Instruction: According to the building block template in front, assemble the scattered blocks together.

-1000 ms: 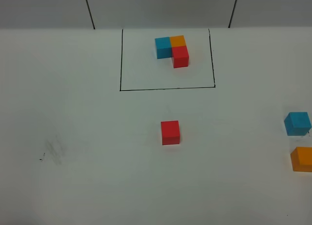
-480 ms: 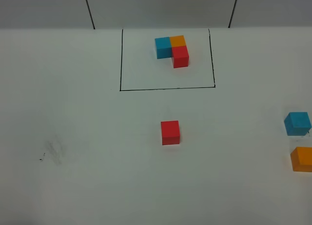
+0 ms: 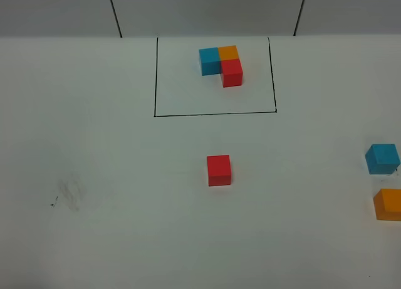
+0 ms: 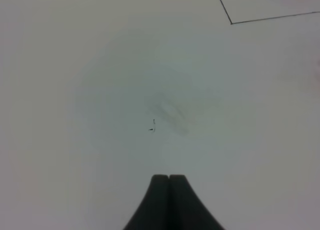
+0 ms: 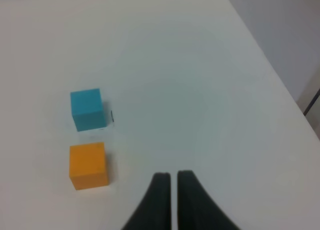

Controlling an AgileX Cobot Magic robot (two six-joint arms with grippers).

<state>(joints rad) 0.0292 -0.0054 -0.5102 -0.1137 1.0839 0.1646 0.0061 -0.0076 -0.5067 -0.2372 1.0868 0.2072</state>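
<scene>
The left fingers (image 4: pixel 160 192) are pressed together and the right fingers (image 5: pixel 160 190) show only a sliver of gap; neither holds anything. The orange cube (image 3: pixel 388 204) and blue cube (image 3: pixel 383 158) sit well right of the loose red cube (image 3: pixel 219 170). Descending unopened would likely knock one away across the tabletop (image 3: pixel 113 176). The template (image 3: pixel 221 64) lies beyond the red cube. Nothing has shifted since a second ago.

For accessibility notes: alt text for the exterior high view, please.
A loose red cube sits mid-table, with a blue cube and an orange cube apart at the right edge of the white table. Farther back, a black rectangle frames the template, an L of blue, orange and red cubes.
</scene>
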